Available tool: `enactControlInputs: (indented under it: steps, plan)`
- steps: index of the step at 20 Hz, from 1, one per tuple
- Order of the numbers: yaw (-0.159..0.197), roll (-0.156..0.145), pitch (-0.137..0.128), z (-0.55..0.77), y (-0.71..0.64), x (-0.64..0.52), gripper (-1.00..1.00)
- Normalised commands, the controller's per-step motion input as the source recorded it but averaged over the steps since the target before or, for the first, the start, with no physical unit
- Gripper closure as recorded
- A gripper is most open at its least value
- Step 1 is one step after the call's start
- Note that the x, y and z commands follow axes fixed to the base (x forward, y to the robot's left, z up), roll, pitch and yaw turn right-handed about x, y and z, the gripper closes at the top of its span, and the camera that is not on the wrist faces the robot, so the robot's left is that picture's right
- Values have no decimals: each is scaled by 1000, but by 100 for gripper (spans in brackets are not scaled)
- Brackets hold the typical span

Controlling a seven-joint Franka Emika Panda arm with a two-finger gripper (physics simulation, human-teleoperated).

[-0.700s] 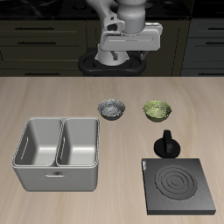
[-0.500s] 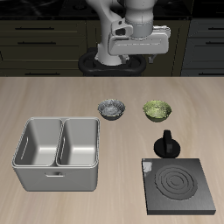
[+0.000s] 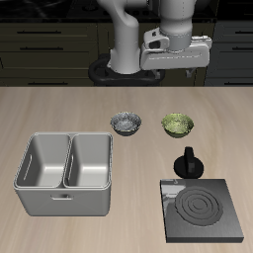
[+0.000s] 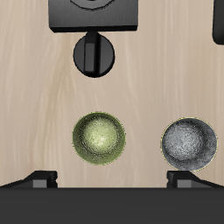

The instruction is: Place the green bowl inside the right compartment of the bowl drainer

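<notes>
Green bowl sits on the table at 3 o'clock of the grey-and-white bowl, untouched. Your gripper hangs high above, fingers spread wide. Drop straight down and pinch one rim edge.

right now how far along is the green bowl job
Nothing is done yet: the green bowl sits on the table beside the grey bowl, and both bins of the bowl drainer are empty. In hand: the claw hangs high above the bowls, holding nothing. Left: descend, grasp the green bowl, carry it to the drainer's right compartment and release.
</notes>
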Motion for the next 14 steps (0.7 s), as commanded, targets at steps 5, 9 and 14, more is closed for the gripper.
enactControlInputs:
  steps: [5,9,14]
  plan:
    - [6,-39,5,-77,86,47,-100]
    - [18,-27,23,-258,101,37,-100]
    - [-12,-3,71,-412,3,46,-100]
